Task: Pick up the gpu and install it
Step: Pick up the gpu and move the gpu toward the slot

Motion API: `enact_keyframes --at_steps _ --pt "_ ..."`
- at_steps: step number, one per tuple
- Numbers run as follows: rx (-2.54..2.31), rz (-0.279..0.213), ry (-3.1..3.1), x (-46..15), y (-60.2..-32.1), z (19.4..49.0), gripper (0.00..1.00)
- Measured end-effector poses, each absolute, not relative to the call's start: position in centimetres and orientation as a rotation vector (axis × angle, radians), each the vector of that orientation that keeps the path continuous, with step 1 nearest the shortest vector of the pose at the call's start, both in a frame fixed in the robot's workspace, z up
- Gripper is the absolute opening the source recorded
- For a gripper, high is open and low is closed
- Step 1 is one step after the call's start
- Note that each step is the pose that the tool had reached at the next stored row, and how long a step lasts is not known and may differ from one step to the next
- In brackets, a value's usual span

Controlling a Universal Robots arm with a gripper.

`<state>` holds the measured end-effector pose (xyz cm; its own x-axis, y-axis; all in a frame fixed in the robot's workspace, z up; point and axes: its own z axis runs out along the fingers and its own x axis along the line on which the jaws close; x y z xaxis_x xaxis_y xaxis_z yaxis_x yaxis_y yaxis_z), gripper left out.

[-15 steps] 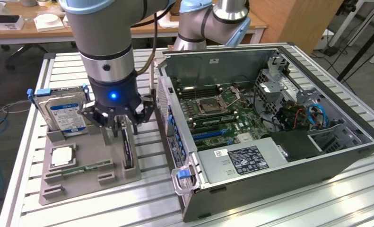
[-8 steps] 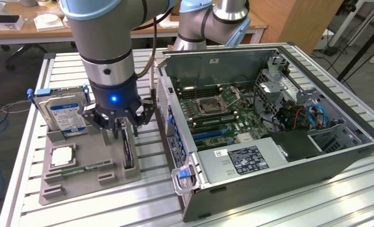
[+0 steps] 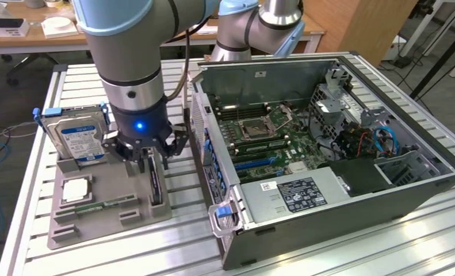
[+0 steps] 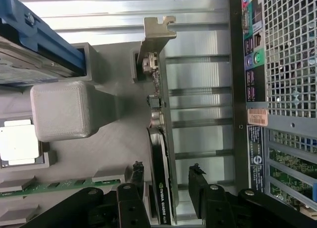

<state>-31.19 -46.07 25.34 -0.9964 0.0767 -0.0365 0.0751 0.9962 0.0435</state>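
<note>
Plainly, the gpu [image 4: 161, 139] stands on edge in a slot of the grey holder [image 3: 135, 215] on the table, between the hard drive [image 3: 77, 138] side of that holder and the open computer case [image 3: 411, 190]. The gripper [image 4: 166, 169] hangs over it with its fingers [image 4: 136, 171] spread, one on each side of the card with a gap showing at both faces, so it has hold of nothing.

I judge the card to be stiff, fairly light and fragile. The flat faces near the top edge look the safest place to pinch, away from the bracket and the connector edge.

Its long axis runs level, alongside the case's near wall. The silvery bracket [image 4: 156, 34] marks the end toward the hard drive.
</note>
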Motion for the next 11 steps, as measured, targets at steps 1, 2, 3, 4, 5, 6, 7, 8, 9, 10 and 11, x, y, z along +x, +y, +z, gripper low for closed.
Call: enact_keyframes --at_steps 1,2,3,4,5,6,7,8,9,10,11 --pt "0.118 0.065 3.100 -31.2 -46.1 25.2 0.49" --pt "0.118 0.065 3.100 -31.2 -46.1 25.1 0.49" --pt "0.118 0.065 3.100 -31.2 -46.1 25.0 0.49" --pt "0.118 0.065 3.099 -31.2 -46.1 24.8 0.49" --pt "0.118 0.065 3.099 -31.2 -46.1 24.7 0.49" --pt "0.118 0.065 3.099 -31.2 -46.1 24.6 0.49" --pt "0.118 0.065 3.099 -31.2 -46.1 24.5 0.49" --pt "0.118 0.065 3.099 -31.2 -46.1 24.4 0.49" --pt "0.118 0.065 3.099 -31.2 -46.1 24.2 0.49" --pt "0.118 0.065 3.099 -31.2 -46.1 24.1 0.49" --pt "0.117 0.065 3.098 -31.2 -46.1 24.0 0.49"
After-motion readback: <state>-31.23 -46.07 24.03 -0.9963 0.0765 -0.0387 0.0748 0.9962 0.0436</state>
